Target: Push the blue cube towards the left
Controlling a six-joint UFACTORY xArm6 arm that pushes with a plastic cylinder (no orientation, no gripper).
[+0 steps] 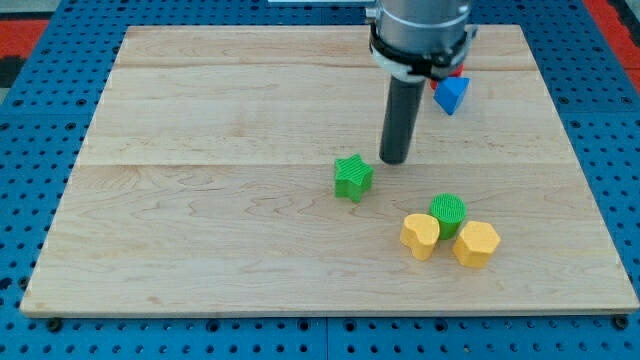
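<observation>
With no jaws to see, my tip stands beside the green star, the blue cube apparently unpushed.

No legible text, label, brand, number or sign anywhere in the camera view. Checked surfaces: pale wooden board, blue perforated table around it, dark rod and its grey metal mount, and the small coloured blocks. All are unmarked as far as resolution allows.
</observation>
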